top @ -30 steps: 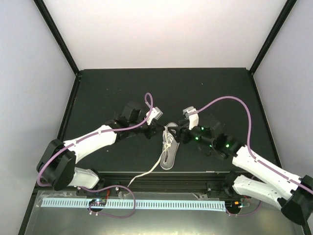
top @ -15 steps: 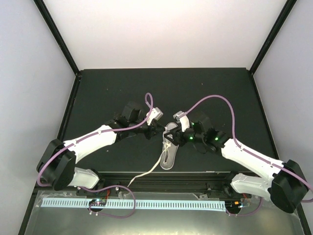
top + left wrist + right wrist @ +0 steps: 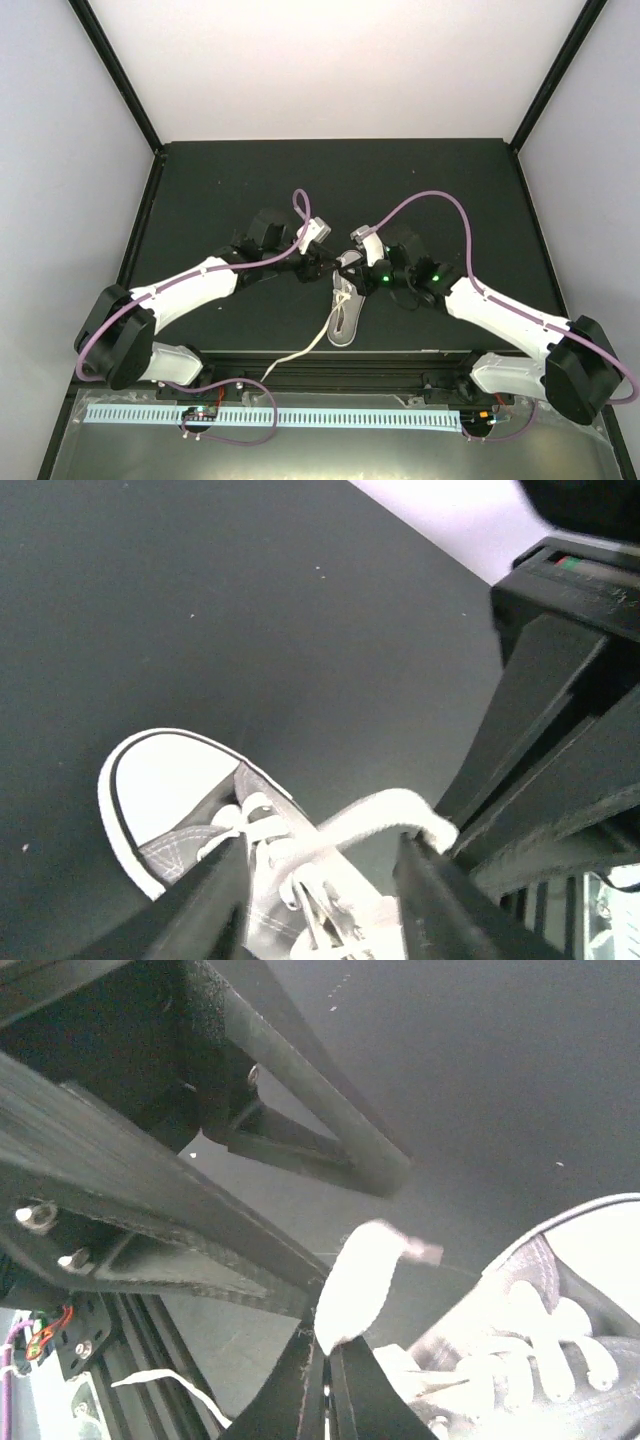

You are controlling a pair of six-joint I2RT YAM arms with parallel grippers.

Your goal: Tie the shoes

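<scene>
Where the sneaker (image 3: 345,318) is lying: it is resting on the black table (image 3: 220,190) between the two arms, lengthwise toward the near edge.
Place of the left gripper (image 3: 322,266): it is hovering just left of the sneaker's far end.
State of the left gripper: its fingers (image 3: 215,905) are standing apart, and a white lace loop (image 3: 385,808) is arching across the gap between them; whether either finger is touching the loop cannot be told.
Place of the right gripper (image 3: 352,268): it is hovering just right of the sneaker's far end, close to the left one.
State of the right gripper: its fingers (image 3: 298,1395) are pressing together and pinching the lace loop, which is sticking up out of their tips.
Trailing lace (image 3: 296,355): it is running from the sneaker's left side to the table's near edge.
What only the top view is giving: both arms and the whole sneaker at once, though the jaws are showing too small there to read.
What only the left wrist view is giving: its own fingers spreading over the lacing.
What only the right wrist view is giving: the pinch itself, with the sneaker's laced front sitting low and to the right.
</scene>
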